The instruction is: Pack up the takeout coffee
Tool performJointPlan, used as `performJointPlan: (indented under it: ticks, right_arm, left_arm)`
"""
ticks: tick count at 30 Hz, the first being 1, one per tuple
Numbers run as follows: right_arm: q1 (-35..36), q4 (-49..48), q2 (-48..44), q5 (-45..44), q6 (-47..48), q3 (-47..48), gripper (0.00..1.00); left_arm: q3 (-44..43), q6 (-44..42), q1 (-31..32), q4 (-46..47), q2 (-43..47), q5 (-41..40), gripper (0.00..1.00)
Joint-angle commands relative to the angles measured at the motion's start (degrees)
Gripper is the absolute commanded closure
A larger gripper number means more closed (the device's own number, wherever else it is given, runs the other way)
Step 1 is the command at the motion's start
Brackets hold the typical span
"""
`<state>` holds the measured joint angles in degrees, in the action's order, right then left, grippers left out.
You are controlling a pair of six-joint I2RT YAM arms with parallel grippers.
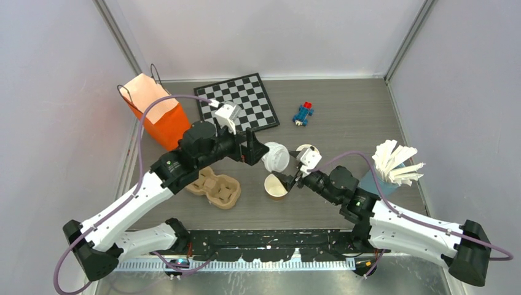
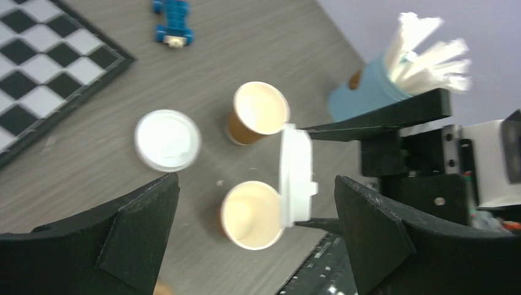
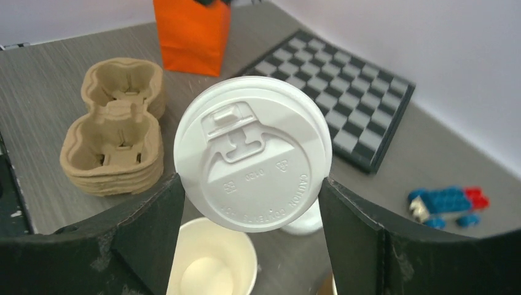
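Top view: left gripper (image 1: 258, 151), jaws wide apart and empty, hangs just beside a loose round white plastic lid (image 1: 275, 157) lying on the grey wooden table (image 1: 344, 123). Right gripper (image 1: 293, 179) hangs well above a small uncovered brown kraft-paper cup (image 1: 274, 187), with a second uncovered cup (image 1: 306, 150) just behind. Tan moulded-pulp tray (image 1: 214, 188) stands near, unfilled. Left wrist view: both cups open-topped, the loose lid flat beside them. Right wrist view: right jaws clamped on the edges of a second white lid (image 3: 253, 161), held on edge above the nearer cup, probably for capping before packing.
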<state>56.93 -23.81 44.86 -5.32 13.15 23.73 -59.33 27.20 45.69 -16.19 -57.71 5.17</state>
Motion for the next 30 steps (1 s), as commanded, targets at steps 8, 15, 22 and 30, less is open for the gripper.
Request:
performJointPlan:
  ticks: [8,15,22,30]
  right_arm:
    - [0.46,55.49,0.57,-20.56,-36.44,23.86,0.31]
    - [0.46,69.55,11.86,-15.85,-48.62,33.79,0.32]
    - [3.15,72.66,23.05,-15.05,-53.11,39.63,0.33]
    - [5.51,70.53,30.54,-14.13,-54.53,41.92,0.33]
  left_arm:
    - [0.72,-5.02,-4.67,-14.88,5.09,-7.76,0.0]
    - [5.7,3.19,-17.56,-11.51,5.96,16.43,0.06]
    - [9.98,-0.74,-19.32,-12.24,14.01,12.63,0.05]
    - [10.9,-3.11,-19.32,-16.78,18.36,9.25,0.07]
